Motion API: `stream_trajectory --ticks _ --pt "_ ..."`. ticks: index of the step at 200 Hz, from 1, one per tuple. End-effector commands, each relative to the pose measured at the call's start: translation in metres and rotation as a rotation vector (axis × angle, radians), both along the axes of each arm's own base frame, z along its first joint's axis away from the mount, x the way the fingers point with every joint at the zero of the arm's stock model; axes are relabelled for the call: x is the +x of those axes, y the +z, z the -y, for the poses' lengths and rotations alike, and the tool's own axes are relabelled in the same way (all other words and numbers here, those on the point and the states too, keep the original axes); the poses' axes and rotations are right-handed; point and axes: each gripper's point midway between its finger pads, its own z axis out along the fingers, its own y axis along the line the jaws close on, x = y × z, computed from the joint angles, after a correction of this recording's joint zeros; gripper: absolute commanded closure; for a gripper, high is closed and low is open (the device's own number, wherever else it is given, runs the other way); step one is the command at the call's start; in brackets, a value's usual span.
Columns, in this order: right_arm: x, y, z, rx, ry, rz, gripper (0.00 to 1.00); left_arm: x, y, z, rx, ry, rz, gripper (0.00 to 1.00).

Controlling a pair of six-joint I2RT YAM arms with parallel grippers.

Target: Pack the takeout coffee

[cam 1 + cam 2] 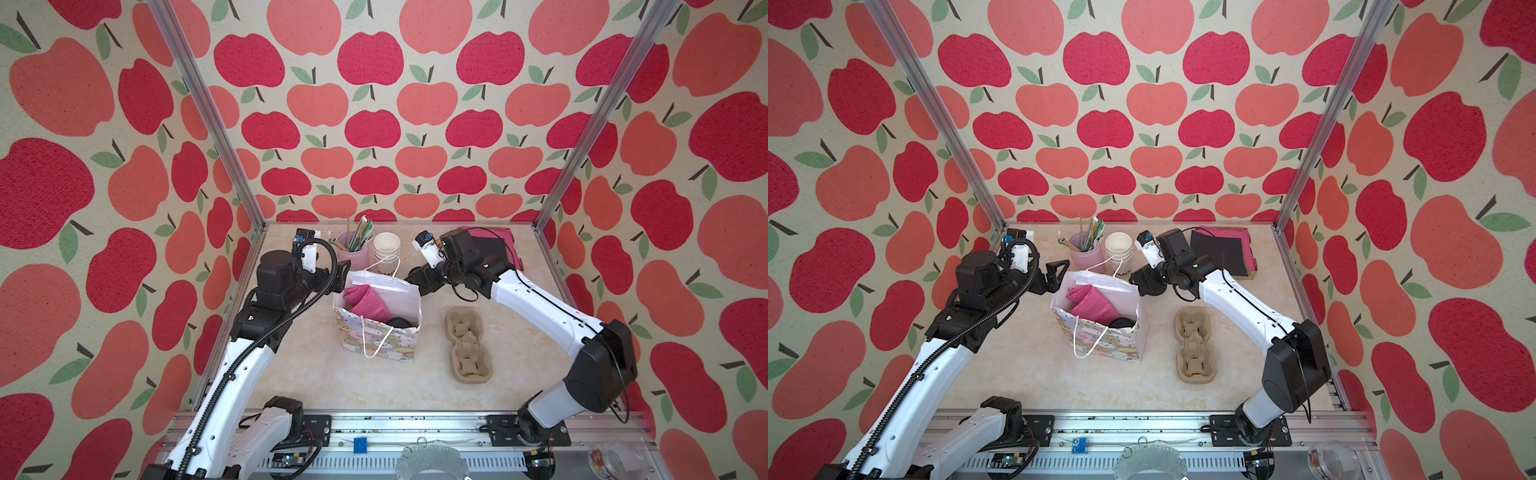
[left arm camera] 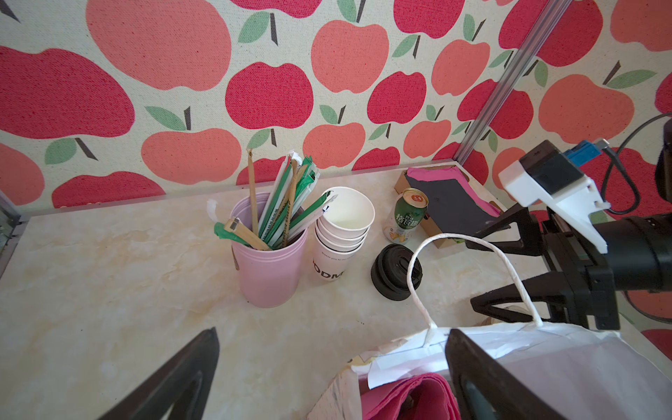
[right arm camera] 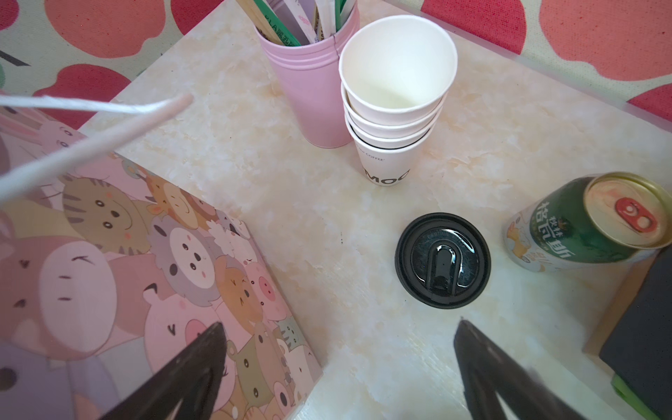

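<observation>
You have one gift bag point(image 1: 376, 338), one pink holder point(image 2: 271, 269), one drink can point(image 2: 407, 216) and one pulp carrier point(image 1: 467, 345) with two pockets. Count at least two stacked black sip lids point(image 3: 442, 260) on the table and another black sip lid point(image 1: 399, 323) inside the bag, so at least three. One pink napkin point(image 1: 365, 303) sits in the bag, and one napkin pile point(image 1: 1223, 249) lies at the back. The stack of white cups point(image 2: 342, 232) looks like four, though the nested rims could hide a fifth.

The takeout coffee point(image 1: 398, 322) sits inside the paper bag point(image 1: 386, 341), only its black lid showing.
</observation>
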Motion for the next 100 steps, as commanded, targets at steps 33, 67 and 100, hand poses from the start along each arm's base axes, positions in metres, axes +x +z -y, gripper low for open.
stream_trajectory --ticks 33,67,100 --pt "0.016 0.021 0.035 -0.102 -0.11 0.127 0.01 0.002 -0.008 0.0 -0.014 -0.003 -0.027 0.01" --pt "0.018 0.029 0.062 -0.081 -0.198 0.137 0.01 0.003 -0.009 -0.002 -0.017 0.0 -0.03 0.01" --pt "-0.001 0.024 0.069 -0.015 -0.185 0.088 0.01 0.004 -0.009 -0.004 -0.019 0.008 -0.026 0.01"
